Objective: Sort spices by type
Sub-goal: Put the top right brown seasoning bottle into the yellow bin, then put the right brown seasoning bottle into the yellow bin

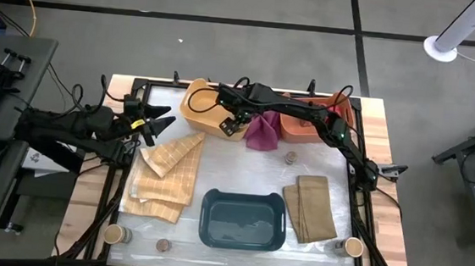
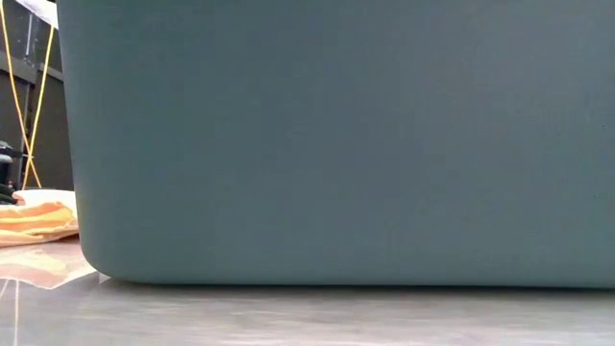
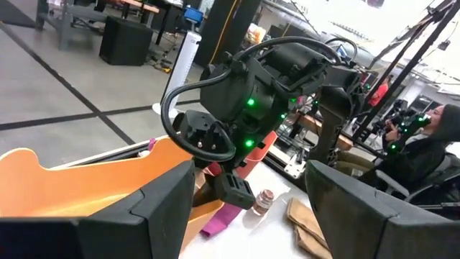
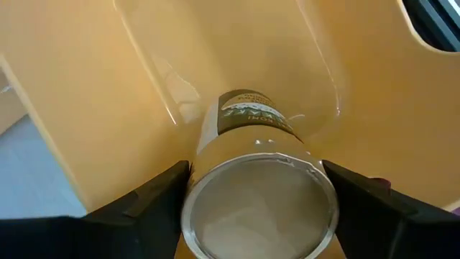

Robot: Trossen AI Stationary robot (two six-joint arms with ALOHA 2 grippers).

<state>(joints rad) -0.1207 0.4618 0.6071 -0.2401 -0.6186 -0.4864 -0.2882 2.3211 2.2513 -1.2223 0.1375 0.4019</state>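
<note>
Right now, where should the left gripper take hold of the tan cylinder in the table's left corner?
Grip the tan cylinder across its curved side wall, coming down from above. It stands upright, apart from the small jar and folded cloth, so fingers should fit either side.

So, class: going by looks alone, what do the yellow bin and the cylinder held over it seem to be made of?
Yellow bin: probably moulded plastic, smooth and glossy, with soft highlights and rounded corners. Cylinder, between the right gripper's fingers: tan matte side with a printed label, likely cardboard; its end looks like dull silvery metal with a rolled rim, though foil is possible.
</note>
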